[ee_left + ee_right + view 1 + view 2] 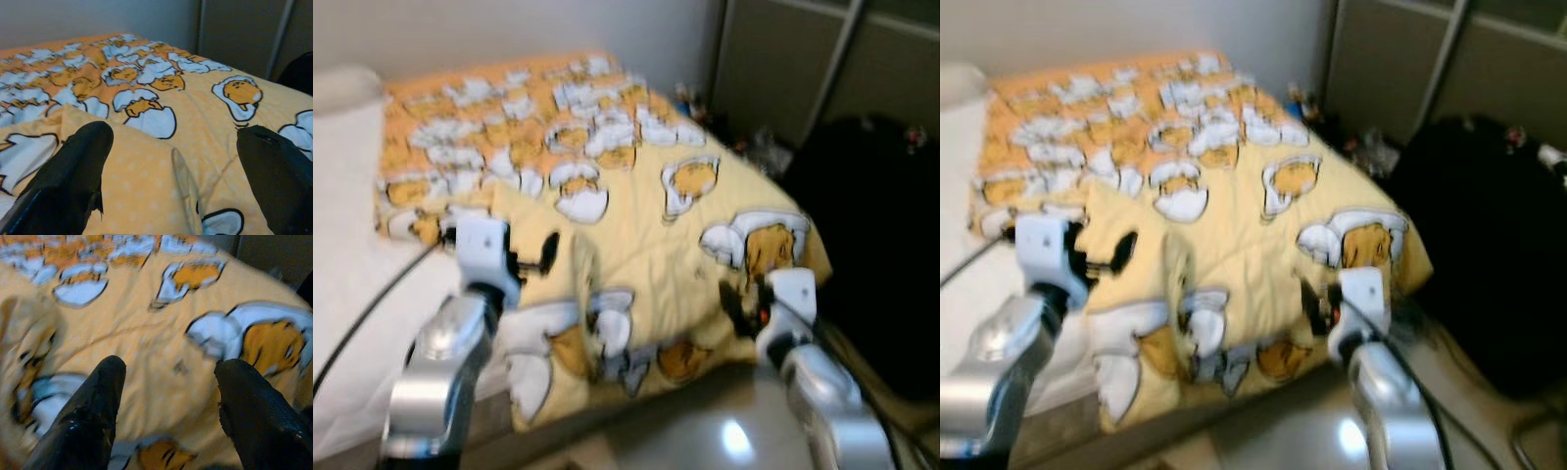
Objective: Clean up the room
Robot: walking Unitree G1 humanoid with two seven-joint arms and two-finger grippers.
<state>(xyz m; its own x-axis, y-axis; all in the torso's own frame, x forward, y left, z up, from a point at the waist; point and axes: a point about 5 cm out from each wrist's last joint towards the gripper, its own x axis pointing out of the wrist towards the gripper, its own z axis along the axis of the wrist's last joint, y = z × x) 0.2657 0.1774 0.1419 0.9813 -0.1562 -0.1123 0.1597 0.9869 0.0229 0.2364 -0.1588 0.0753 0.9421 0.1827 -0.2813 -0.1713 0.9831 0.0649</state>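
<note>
Yellow blanket (636, 225) lying rumpled across bed (352, 294), left hand (171, 166) hovering spread over its folded near edge, right hand (168, 396) hovering spread above its near corner, dark bag (881, 235) sitting beside bed

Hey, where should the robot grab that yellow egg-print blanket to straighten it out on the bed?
Probably at the raised fold of the blanket near the foot edge, between the two arms. It stands up as a ridge, so open fingers could pinch it from above. The left end effector is open just beside it; the right end effector, also open, hovers over flatter cloth.
</note>
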